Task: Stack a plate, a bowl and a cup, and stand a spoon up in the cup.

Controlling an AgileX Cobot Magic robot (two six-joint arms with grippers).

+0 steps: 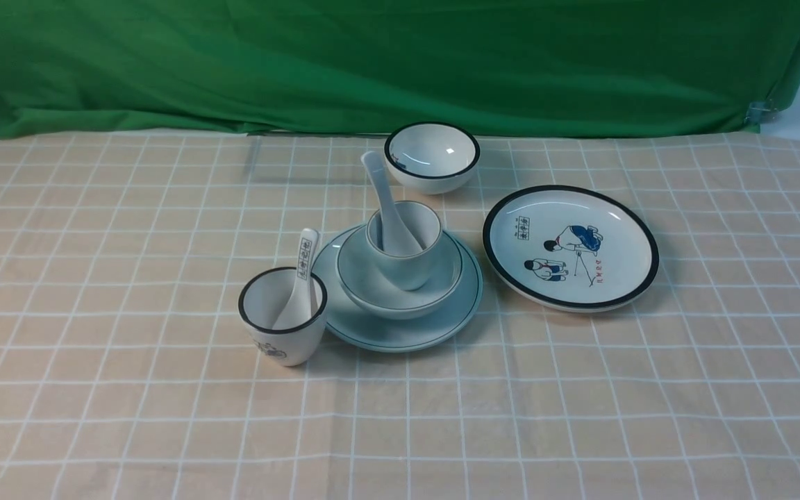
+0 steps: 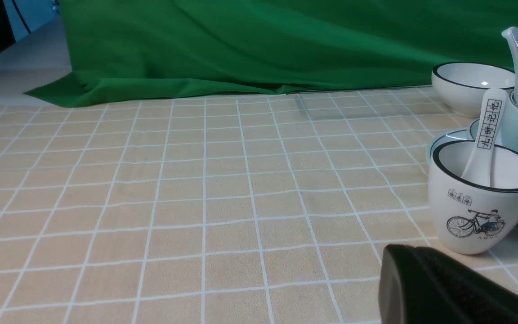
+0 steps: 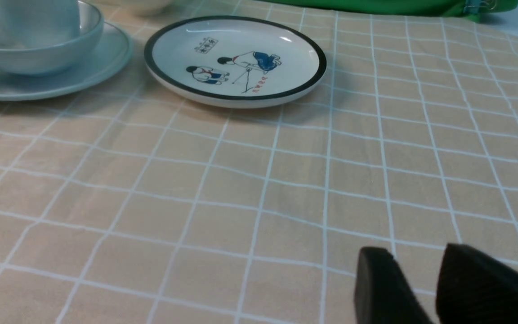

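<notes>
The plate (image 1: pixel 400 333), pale blue-green with a thin dark rim line, lies flat on the tabletop (image 1: pixel 129 389) near the centre. The bowl (image 1: pixel 386 292) sits inside the plate, the cup (image 1: pixel 414 267) stands inside the bowl, and the spoon (image 1: pixel 387 208) stands in the cup with its handle leaning up and toward the robot's left. All 4 task items are therefore in their stacked positions.

Status of the step: the stacking sequence appears complete; the step in hand is judged to be withdrawal of both arms.

The left end effector (image 2: pixel 439 288) sits low at the near left corner of the tabletop, with its fingers together and nothing held. The right end effector (image 3: pixel 421 288) is out of the front view; the right wrist view shows its 2 fingers apart with a gap between them, empty, over bare tabletop well apart from the stack.

4 distractor items are present: the black-rimmed cup (image 1: pixel 282 319) holding the marked spoon (image 1: pixel 301 285) just beside the plate, the black-rimmed bowl (image 1: pixel 432 158) behind the stack, and the cartoon plate (image 1: pixel 570 246) on its right.

Next move: no further grasp appears necessary. Retract both arms without contacting the stack or the black-rimmed cup.
</notes>
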